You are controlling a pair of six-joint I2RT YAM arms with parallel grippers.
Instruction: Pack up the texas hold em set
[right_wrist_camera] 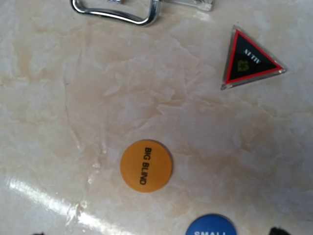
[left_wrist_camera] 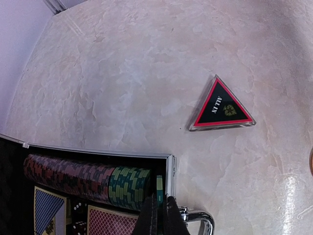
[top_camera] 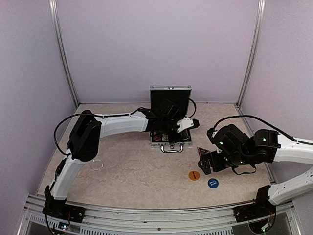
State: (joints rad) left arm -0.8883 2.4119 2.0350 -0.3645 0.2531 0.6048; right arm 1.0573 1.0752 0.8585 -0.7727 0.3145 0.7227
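The silver briefcase [top_camera: 169, 99] of the texas hold em set stands open at the table's middle, lid upright. Inside lie a row of red chips [left_wrist_camera: 63, 172] and green chips [left_wrist_camera: 128, 185] above card decks [left_wrist_camera: 110, 223]. My left gripper [left_wrist_camera: 160, 209] is shut on one green chip [left_wrist_camera: 159, 188], held on edge in the gap between the green row and the case's right wall [left_wrist_camera: 170, 171]. My right gripper [right_wrist_camera: 156, 232] hangs open above the orange disc [right_wrist_camera: 146, 166], with the blue disc [right_wrist_camera: 211, 226] nearer. The dark triangular marker [right_wrist_camera: 249, 59] lies flat on the table.
The case's chrome handle [right_wrist_camera: 117, 12] sticks out over the table toward the discs. In the top view the marker [top_camera: 201, 150], orange disc [top_camera: 194, 175] and blue disc [top_camera: 212, 183] lie right of centre. A clear ring [top_camera: 96, 164] sits by the left arm. Walls close in the table.
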